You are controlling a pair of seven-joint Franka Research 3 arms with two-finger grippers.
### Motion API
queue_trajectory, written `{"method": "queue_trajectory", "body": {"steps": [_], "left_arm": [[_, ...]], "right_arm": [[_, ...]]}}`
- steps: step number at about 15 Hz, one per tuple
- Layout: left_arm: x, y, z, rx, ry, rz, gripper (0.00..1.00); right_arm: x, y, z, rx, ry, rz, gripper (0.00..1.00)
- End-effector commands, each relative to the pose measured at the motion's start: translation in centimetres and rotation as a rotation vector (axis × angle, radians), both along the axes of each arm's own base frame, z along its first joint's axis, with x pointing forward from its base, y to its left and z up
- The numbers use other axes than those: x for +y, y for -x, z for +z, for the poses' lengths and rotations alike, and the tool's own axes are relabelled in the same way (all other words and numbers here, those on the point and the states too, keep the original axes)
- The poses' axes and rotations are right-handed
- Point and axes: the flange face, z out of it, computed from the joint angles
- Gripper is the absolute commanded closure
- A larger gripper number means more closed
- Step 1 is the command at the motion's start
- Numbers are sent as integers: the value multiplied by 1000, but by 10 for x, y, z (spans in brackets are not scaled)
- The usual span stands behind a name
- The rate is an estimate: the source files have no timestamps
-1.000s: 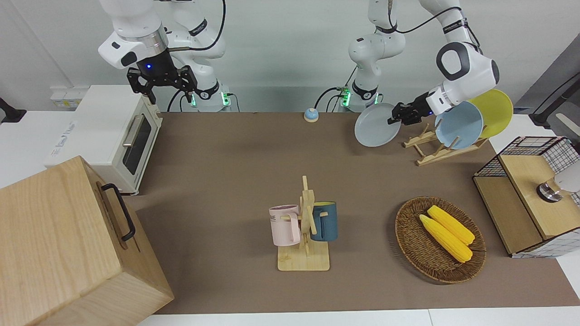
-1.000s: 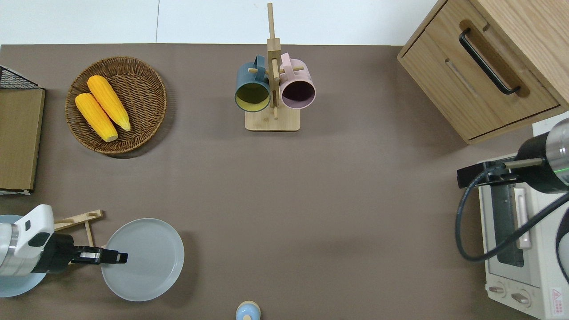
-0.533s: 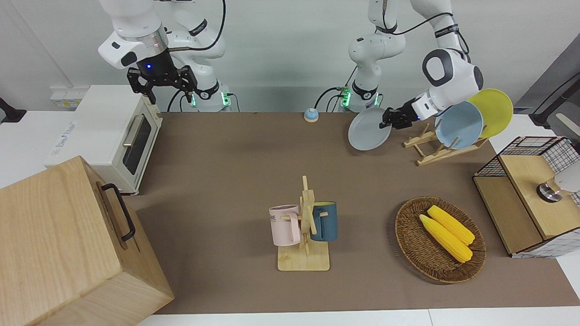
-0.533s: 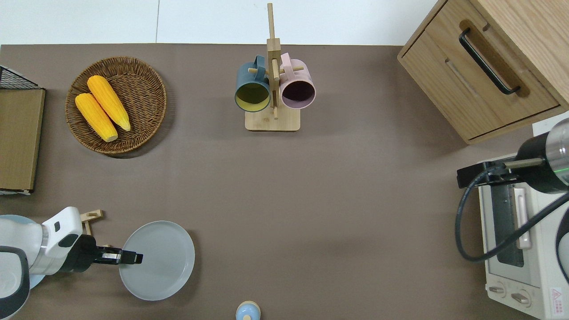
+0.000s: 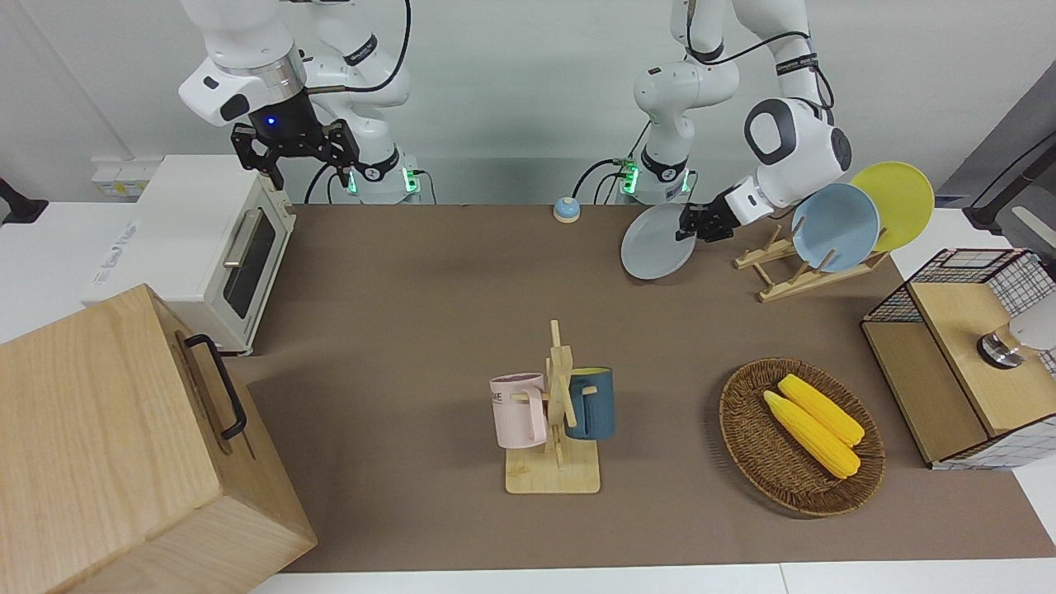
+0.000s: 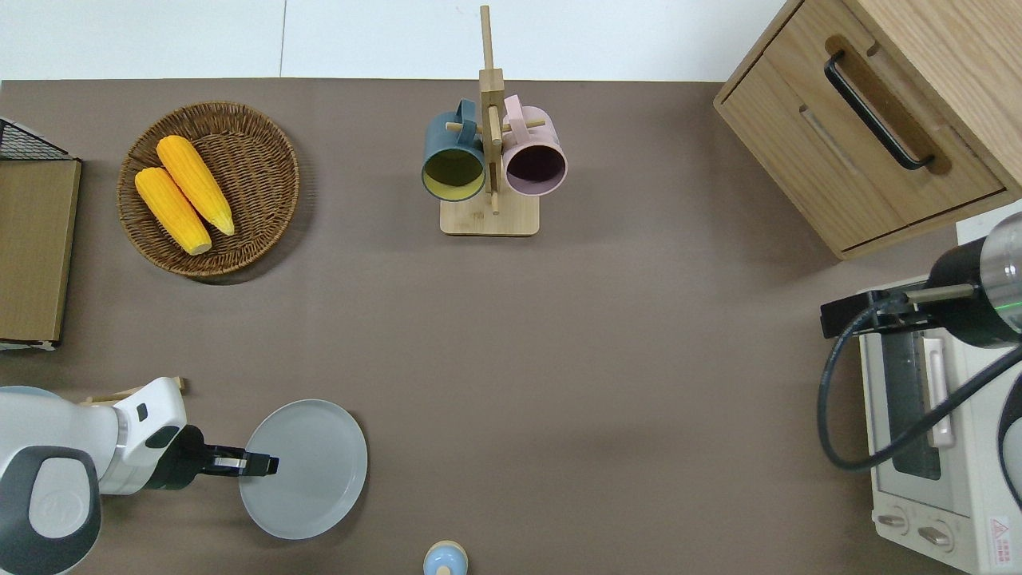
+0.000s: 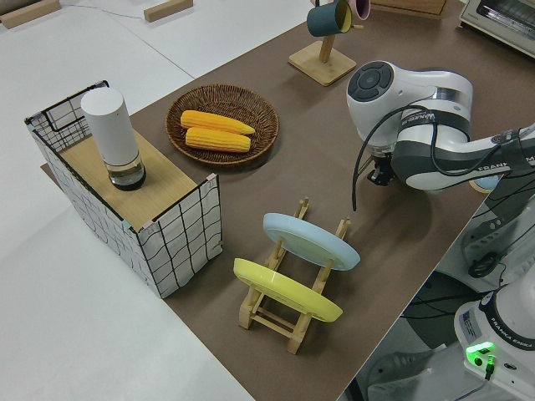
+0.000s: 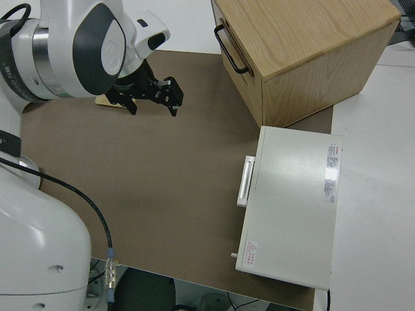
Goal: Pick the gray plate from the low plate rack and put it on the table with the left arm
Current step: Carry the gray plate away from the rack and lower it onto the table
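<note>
Left gripper [image 6: 263, 464] is clamped on the rim of the gray plate [image 6: 307, 469], holding it in the air over bare table [image 6: 607, 383] near the robots' edge, toward the left arm's end. Plate is tilted in the front view [image 5: 657, 241], its lower edge close to the tabletop; can't tell if it's touching. It's clear of the low plate rack [image 5: 784, 276], which sits closer to the left arm's end of the table and carries the light blue plate [image 5: 835, 227] and the yellow plate [image 5: 895, 202], both leaning in their slots. Small blue bell [image 6: 444, 558] sits at the robots' edge, just beside the held plate toward the middle of the table. Wicker basket [image 6: 263, 200] with two corn cobs [image 6: 184, 204] is near the edge farthest from the robots at the left arm's end; mug stand [image 6: 489, 160] with a teal and a pink mug is mid-table along that same edge. Toaster oven [image 5: 206, 247] and wooden cabinet [image 5: 107, 445] occupy the right arm's end. Right arm parked, right gripper [image 5: 297, 161] with fingers spread apart.
</note>
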Motion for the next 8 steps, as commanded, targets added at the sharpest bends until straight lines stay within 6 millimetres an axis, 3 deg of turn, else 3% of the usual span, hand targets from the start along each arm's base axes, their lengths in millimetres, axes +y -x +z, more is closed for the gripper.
{"method": "queue_trajectory", "body": {"steps": [1,6,8], "left_arm": [[-3,7,-5,-13,-7,17,878],[1,6,-1,-19,-16,16,470],[5,3,3,-28,-16,25,207]], "right_arm": [[0,2,3,7,-6,-2,11],[0,2,3,7,-6,-2,11],[1,2,3,5,-6,0,11]]}}
